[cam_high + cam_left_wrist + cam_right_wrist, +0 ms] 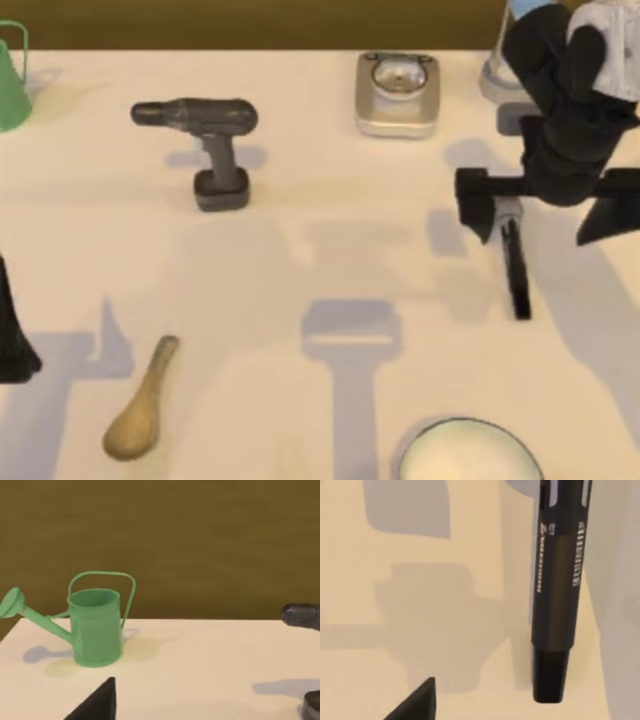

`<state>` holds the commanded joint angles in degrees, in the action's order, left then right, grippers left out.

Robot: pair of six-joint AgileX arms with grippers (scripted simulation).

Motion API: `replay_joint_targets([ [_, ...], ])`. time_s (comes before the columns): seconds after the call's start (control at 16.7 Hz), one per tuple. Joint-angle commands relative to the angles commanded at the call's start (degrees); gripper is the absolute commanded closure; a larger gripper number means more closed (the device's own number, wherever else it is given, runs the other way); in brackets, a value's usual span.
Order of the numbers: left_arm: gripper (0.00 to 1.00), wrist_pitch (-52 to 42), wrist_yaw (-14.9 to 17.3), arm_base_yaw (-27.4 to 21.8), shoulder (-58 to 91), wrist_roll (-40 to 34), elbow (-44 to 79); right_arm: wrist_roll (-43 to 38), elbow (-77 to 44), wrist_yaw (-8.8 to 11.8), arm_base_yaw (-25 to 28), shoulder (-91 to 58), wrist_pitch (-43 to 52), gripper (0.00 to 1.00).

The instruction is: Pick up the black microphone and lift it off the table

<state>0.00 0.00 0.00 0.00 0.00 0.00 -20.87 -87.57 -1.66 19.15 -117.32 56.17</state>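
Black microphone flat on table; right gripper above, fingers spread wide. Risk: slim round handle rolls aside, closing off-centre.

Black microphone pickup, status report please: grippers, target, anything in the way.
Right gripper open, straddling the black microphone from above. Microphone flat on table, not lifted. Left gripper parked at left edge. Nothing blocking.
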Motion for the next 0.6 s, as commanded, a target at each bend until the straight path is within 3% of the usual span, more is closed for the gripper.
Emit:
replay_joint_targets([
  [0.24,0.00,0.0,0.0,0.0,0.0,0.0,0.0,0.2,1.2,0.0,-0.2,-1.3,-2.4,0.00],
  [0.6,0.00,0.0,0.0,0.0,0.0,0.0,0.0,0.2,6.7,-0.1,-0.3,-9.1,-16.2,0.00],
])
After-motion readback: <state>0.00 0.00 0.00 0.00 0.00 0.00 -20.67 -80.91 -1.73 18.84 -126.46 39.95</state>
